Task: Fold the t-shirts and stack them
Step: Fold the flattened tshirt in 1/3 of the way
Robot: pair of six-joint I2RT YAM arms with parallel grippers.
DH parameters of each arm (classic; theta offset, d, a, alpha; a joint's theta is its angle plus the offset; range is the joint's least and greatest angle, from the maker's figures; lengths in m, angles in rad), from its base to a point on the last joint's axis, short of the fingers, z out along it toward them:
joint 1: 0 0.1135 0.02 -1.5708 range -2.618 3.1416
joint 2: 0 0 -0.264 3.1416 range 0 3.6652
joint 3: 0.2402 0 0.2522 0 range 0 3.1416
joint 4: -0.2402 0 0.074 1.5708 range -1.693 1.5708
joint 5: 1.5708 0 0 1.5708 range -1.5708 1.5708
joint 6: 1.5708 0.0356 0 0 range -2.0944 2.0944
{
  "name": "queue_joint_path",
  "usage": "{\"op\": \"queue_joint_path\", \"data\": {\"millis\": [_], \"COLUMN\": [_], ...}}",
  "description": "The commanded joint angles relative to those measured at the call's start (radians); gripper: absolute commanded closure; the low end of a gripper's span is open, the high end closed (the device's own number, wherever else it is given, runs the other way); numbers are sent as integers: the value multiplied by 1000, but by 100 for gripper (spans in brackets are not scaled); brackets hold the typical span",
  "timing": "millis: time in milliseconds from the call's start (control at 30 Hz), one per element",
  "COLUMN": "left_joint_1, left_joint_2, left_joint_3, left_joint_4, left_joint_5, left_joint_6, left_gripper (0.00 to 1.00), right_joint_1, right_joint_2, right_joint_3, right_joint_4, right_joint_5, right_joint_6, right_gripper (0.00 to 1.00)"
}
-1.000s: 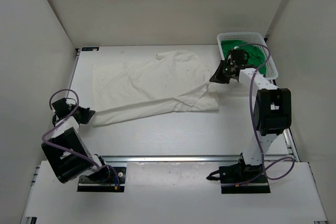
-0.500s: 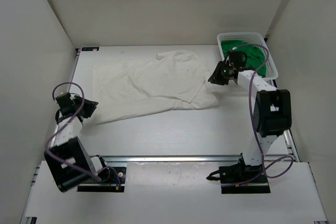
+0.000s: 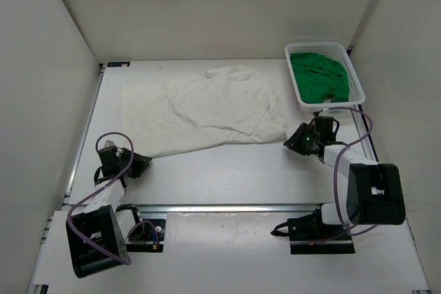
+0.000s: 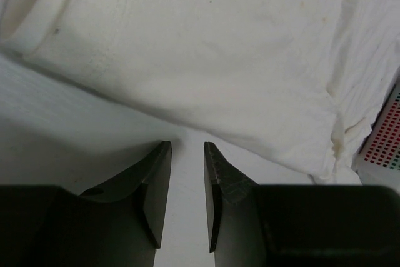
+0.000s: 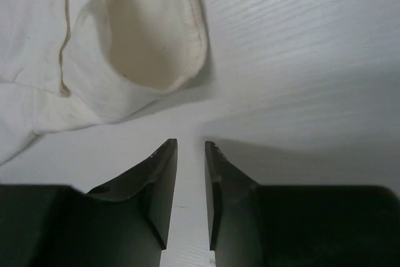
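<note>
White t-shirt (image 3: 207,108) lay rumpled on the tabletop (image 3: 227,170), green t-shirt (image 3: 318,77) in the basket (image 3: 315,46); left gripper (image 4: 187,145) and right gripper (image 5: 190,143) showed jaws slightly spread, empty, beside the white cloth.

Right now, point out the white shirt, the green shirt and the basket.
white shirt (image 3: 207,111): overhead view, middle of the spread cloth.
green shirt (image 3: 317,77): overhead view, middle of the crumpled cloth.
basket (image 3: 315,45): overhead view, far rim.
</note>
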Motion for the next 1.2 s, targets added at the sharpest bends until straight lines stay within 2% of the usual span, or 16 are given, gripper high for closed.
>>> {"op": "queue_joint_path", "data": {"millis": [0,100,200,367,500,567,633,667,733,833,1033,1167], "left_joint_1": [-10,1,13,25,21,31,47,59,62,65,117,106], "left_joint_2": [37,81,143,233,301,322,341,348,357,348,354,325], "left_joint_3": [15,25,34,64,94,104,103,115,126,129,135,146], "left_joint_4": [72,90,118,148,159,167,167,170,156,148,136,106], "left_joint_5": [2,4,13,31,19,15,33,38,27,15,53,50], "left_joint_6": [-9,-9,-12,-13,-16,-8,-9,-11,6,3,0,14], "left_gripper": [61,58,58,62,68,72,76,79,88,99,100,100], "right_joint_1": [-7,-7,-2,-37,-45,-42,-48,-50,-50,-42,-60,-57], "right_joint_2": [46,112,178,273,316,345,364,367,373,332,195,57], "right_joint_3": [61,98,132,187,232,253,261,253,245,221,86,-59], "right_joint_4": [111,119,135,135,131,128,114,119,131,120,132,131], "right_joint_5": [-32,-26,-26,-17,-24,-15,-27,-32,-20,18,8,22], "right_joint_6": [-21,-21,-18,-8,1,4,1,10,15,16,48,62], "right_gripper": [76,70,70,70,70,75,89,91,100,99,100,100]}}
